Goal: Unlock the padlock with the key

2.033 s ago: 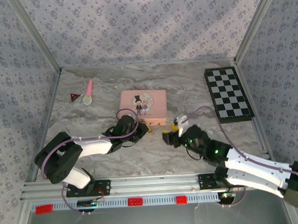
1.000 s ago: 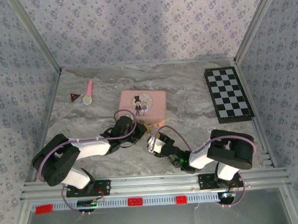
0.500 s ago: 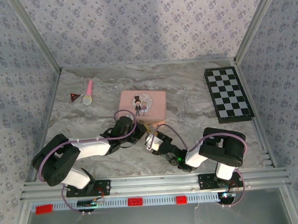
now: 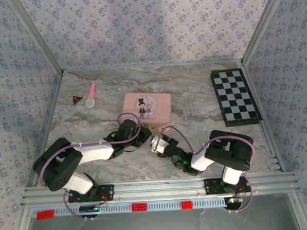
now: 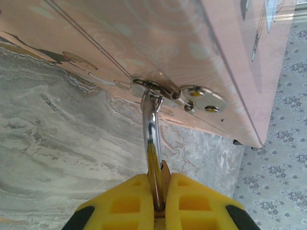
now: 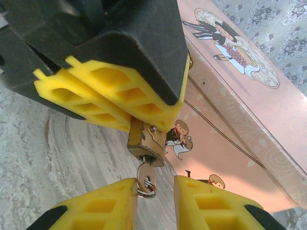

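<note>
The small brass padlock (image 6: 146, 141) hangs by its silvery shackle (image 5: 151, 129) from the hasp on the front of the pink tin (image 4: 148, 107). My left gripper (image 5: 158, 191) is shut on the padlock's shackle, and its yellow fingers (image 6: 120, 91) pinch the shackle just above the body. The key (image 6: 145, 176), with a small ring, sits in the keyhole at the padlock's underside. My right gripper (image 6: 154, 196) stands open around the key. Its left finger touches the key, and a gap remains at the right finger. In the top view both grippers (image 4: 143, 136) (image 4: 155, 142) meet just in front of the tin.
A folded chessboard (image 4: 235, 96) lies at the back right. A pink toy microphone (image 4: 91, 95) and a small red triangle (image 4: 76, 100) lie at the back left. The tin's front wall (image 6: 240, 143) stands close behind the key.
The right arm has swung in from the right to the padlock, and its jaws have narrowed around the key. The left gripper has stayed shut on the padlock.
</note>
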`<action>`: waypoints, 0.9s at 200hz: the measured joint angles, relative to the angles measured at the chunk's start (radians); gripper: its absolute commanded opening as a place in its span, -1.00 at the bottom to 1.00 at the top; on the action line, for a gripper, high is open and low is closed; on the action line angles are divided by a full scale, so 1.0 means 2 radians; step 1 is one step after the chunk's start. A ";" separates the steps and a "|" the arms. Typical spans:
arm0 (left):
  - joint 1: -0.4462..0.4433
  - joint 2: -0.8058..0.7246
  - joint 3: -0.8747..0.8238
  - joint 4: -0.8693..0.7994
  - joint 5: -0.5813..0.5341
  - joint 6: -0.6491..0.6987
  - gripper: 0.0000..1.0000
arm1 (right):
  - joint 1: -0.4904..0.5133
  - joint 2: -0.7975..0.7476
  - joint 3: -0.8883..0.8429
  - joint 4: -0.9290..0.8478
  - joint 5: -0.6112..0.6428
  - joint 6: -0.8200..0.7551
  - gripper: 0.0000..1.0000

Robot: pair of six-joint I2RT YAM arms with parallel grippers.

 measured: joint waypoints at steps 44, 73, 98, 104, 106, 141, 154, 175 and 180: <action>0.000 0.000 0.000 0.000 0.000 0.000 -1.00 | -0.001 0.004 0.002 0.003 0.000 0.000 -0.52; 0.000 -0.001 0.000 -0.001 -0.001 0.000 -1.00 | -0.001 0.005 0.006 0.003 0.000 0.004 -0.55; -0.002 -0.001 0.000 -0.002 -0.004 0.000 -1.00 | -0.001 0.006 0.008 0.003 0.000 0.006 -0.55; -0.002 -0.001 0.000 -0.002 -0.004 0.000 -1.00 | -0.001 0.006 0.008 0.003 0.000 0.006 -0.55; -0.002 -0.001 0.000 -0.002 -0.004 0.000 -1.00 | -0.001 0.006 0.008 0.003 0.000 0.006 -0.55; -0.002 -0.002 0.000 -0.002 -0.004 0.000 -1.00 | -0.001 0.013 0.010 0.003 0.000 0.008 -0.60; -0.003 -0.004 0.000 -0.006 -0.003 0.000 -1.00 | -0.001 0.015 0.011 0.003 0.000 0.009 -0.62; -0.007 -0.006 0.000 -0.009 -0.003 0.000 -1.00 | -0.001 0.016 0.011 0.003 0.002 0.011 -0.63; -0.008 -0.006 0.000 -0.009 -0.003 0.000 -1.00 | -0.001 0.016 0.011 0.003 0.002 0.012 -0.63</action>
